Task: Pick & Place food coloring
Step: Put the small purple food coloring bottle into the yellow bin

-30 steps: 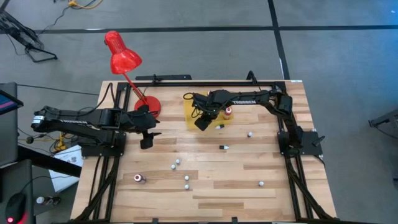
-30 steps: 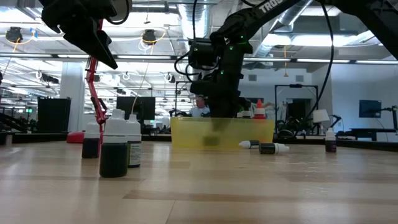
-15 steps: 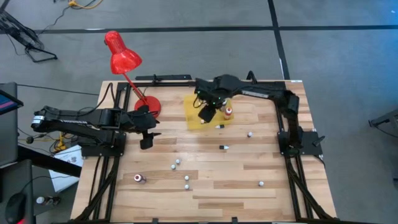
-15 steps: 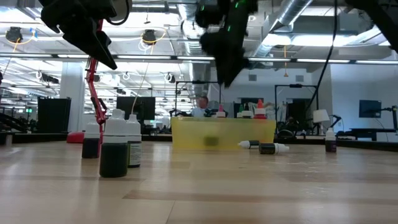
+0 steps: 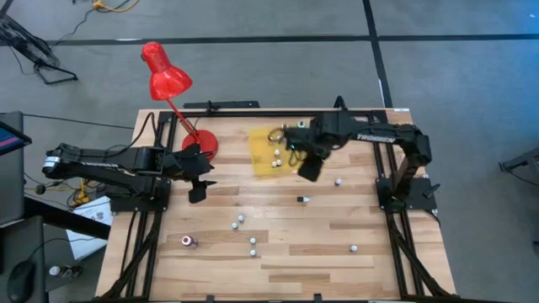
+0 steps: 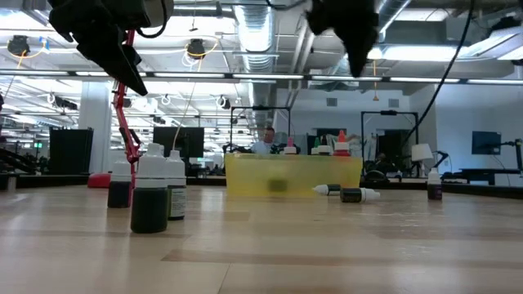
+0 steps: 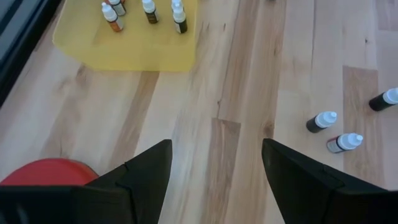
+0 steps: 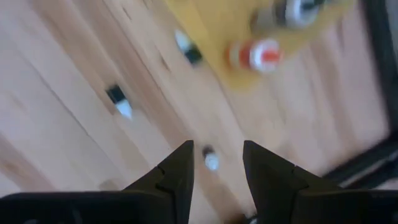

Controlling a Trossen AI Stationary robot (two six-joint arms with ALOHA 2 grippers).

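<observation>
While the right gripper (image 5: 308, 169) hung above the table with nothing between its parted fingers (image 8: 180, 171), a small bottle (image 8: 211, 160) stood on the wood just ahead of the fingertips, likely the reason it was poised there. Beyond that, several bottles (image 5: 276, 155) stood upright in the yellow bin (image 5: 259, 165), gathered there as the drop spot, I'd say, with two more lying tipped on the wood (image 8: 119, 99) between. Over by the red lamp (image 5: 166, 80), the left gripper (image 5: 199, 190) waited, fingers (image 7: 146, 174) spread and empty, three loose bottles (image 7: 321, 121) off to one side of them.
</observation>
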